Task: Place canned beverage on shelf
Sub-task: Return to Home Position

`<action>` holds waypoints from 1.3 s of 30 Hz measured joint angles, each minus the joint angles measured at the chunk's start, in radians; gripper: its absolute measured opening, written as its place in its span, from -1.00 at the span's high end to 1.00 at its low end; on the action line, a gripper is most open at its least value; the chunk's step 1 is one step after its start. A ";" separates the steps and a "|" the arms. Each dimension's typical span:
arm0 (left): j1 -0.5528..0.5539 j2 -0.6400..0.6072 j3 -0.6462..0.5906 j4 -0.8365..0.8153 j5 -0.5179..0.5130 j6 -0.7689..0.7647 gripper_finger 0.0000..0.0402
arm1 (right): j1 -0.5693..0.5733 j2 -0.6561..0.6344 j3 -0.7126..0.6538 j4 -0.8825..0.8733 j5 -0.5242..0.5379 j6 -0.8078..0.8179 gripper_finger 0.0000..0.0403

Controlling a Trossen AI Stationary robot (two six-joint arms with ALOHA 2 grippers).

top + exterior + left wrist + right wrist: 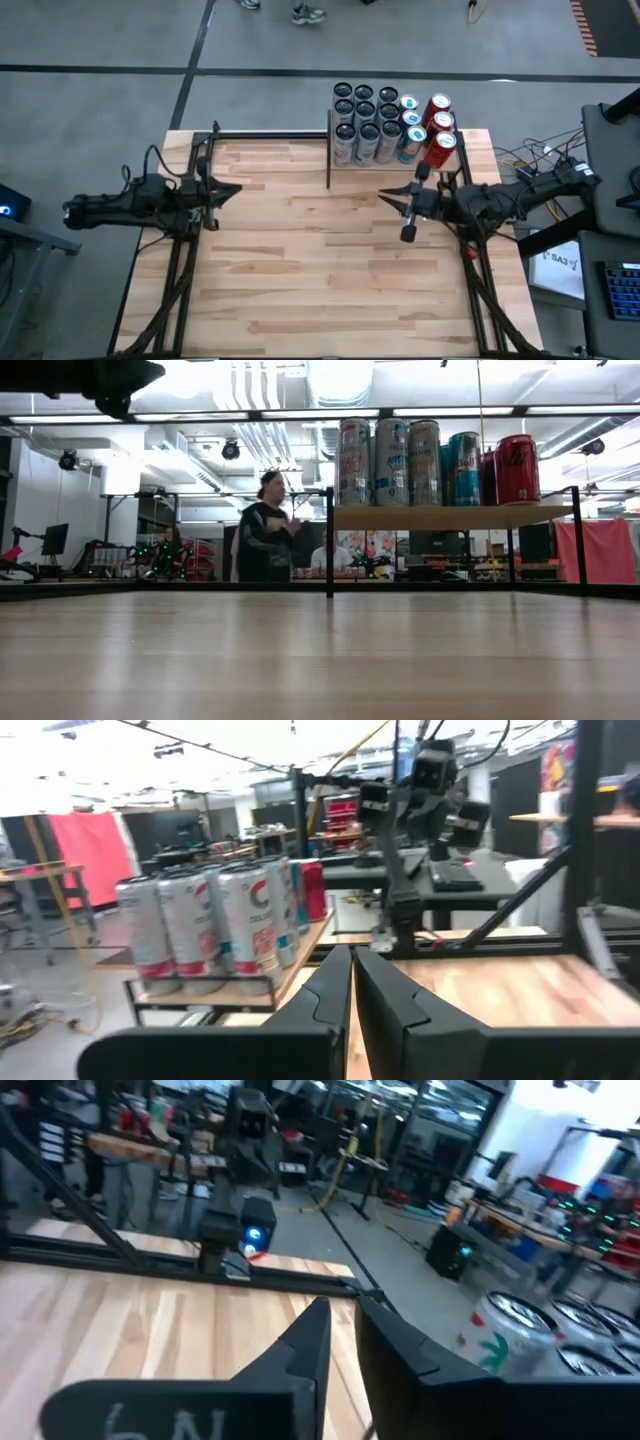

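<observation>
Several canned beverages [390, 125], silver, blue-white and red, stand upright in rows on the shelf [450, 517], a small light-wood board on thin black posts at the table's far right. They also show in the left wrist view [200, 925] and the right wrist view [520, 1320]. My left gripper [238, 190] [352, 975] hovers shut over the table's left side and holds nothing. My right gripper [383, 197] [345, 1305] hovers shut near the shelf's near edge, pointing toward the table's left, and holds nothing.
The plank tabletop [310, 250] stretches between the two arms. A black rail [270, 133] runs along the far edge, left of the shelf. Beyond the table a person [265, 525] stands in the room among desks and equipment.
</observation>
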 joint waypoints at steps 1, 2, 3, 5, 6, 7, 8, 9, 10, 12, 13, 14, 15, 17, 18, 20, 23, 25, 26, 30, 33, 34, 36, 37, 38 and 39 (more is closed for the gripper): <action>0.000 -0.010 -0.009 0.000 -0.012 0.003 1.00 | -0.024 0.002 0.000 0.012 -0.043 -0.006 0.79; 0.000 -0.020 -0.017 0.000 -0.023 0.007 1.00 | -0.050 0.003 0.000 0.022 -0.089 -0.010 0.81; 0.000 -0.029 -0.024 0.000 -0.031 0.011 1.00 | -0.076 0.003 0.000 0.028 -0.130 -0.012 0.83; 0.001 -0.045 -0.034 0.005 -0.044 0.016 1.00 | -0.131 0.003 0.000 0.037 -0.199 -0.009 0.84; 0.003 -0.053 -0.038 0.004 -0.049 0.016 1.00 | -0.158 0.003 0.000 0.037 -0.218 -0.003 0.84; 0.004 -0.060 -0.040 0.003 -0.053 0.016 1.00 | -0.181 0.003 -0.002 0.041 -0.226 0.002 0.84; 0.005 -0.065 -0.042 0.005 -0.056 0.016 1.00 | -0.204 0.003 -0.006 0.044 -0.235 0.006 0.83; 0.006 -0.071 -0.044 0.005 -0.057 0.019 1.00 | -0.224 0.003 -0.013 0.045 -0.238 0.010 0.84; 0.006 -0.076 -0.045 0.005 -0.057 0.024 1.00 | -0.242 0.003 -0.018 0.046 -0.238 0.015 0.84; 0.006 -0.082 -0.049 0.005 -0.058 0.035 1.00 | -0.265 0.001 -0.035 0.047 -0.239 0.023 0.84; 0.006 -0.086 -0.052 0.005 -0.059 0.038 1.00 | -0.273 -0.001 -0.044 0.047 -0.239 0.025 0.83; 0.006 -0.087 -0.055 0.003 -0.061 0.041 1.00 | -0.278 -0.004 -0.053 0.047 -0.240 0.028 0.83; 0.006 -0.088 -0.056 0.003 -0.062 0.042 1.00 | -0.281 -0.008 -0.062 0.048 -0.241 0.032 0.83; 0.006 -0.088 -0.059 0.002 -0.063 0.041 1.00 | -0.281 -0.018 -0.081 0.047 -0.242 0.042 0.83; 0.006 -0.087 -0.061 0.002 -0.063 0.041 1.00 | -0.281 -0.024 -0.090 0.051 -0.243 0.047 0.83; 0.006 -0.082 -0.063 0.005 -0.063 0.039 1.00 | -0.281 -0.041 -0.111 0.058 -0.244 0.059 0.83; 0.006 -0.078 -0.070 0.007 -0.063 0.040 1.00 | -0.281 -0.072 -0.137 0.070 -0.244 0.077 0.83; 0.006 -0.079 -0.075 0.009 -0.063 0.042 1.00 | -0.281 -0.098 -0.151 0.072 -0.244 0.080 0.83; 0.006 -0.078 -0.076 0.010 -0.063 0.045 1.00 | -0.281 -0.110 -0.160 0.080 -0.244 0.080 0.83; 0.006 -0.079 -0.078 0.010 -0.063 0.058 1.00 | -0.281 -0.169 -0.196 0.102 -0.243 0.078 0.83; 0.006 -0.084 -0.078 0.011 -0.063 0.061 1.00 | -0.281 -0.215 -0.222 0.103 -0.242 0.080 0.83; 0.006 -0.085 -0.078 0.011 -0.063 0.061 1.00 | -0.281 -0.230 -0.229 0.103 -0.242 0.083 0.83; 0.006 -0.085 -0.078 0.010 -0.063 0.061 1.00 | -0.281 -0.257 -0.248 0.102 -0.242 0.086 0.83; 0.006 -0.084 -0.078 0.010 -0.063 0.061 1.00 | -0.281 -0.270 -0.258 0.105 -0.242 0.086 0.83; 0.006 -0.084 -0.078 0.010 -0.063 0.061 1.00 | -0.281 -0.283 -0.268 0.106 -0.242 0.087 0.83; 0.006 -0.083 -0.080 0.013 -0.063 0.061 1.00 | -0.281 -0.296 -0.278 0.108 -0.242 0.091 0.83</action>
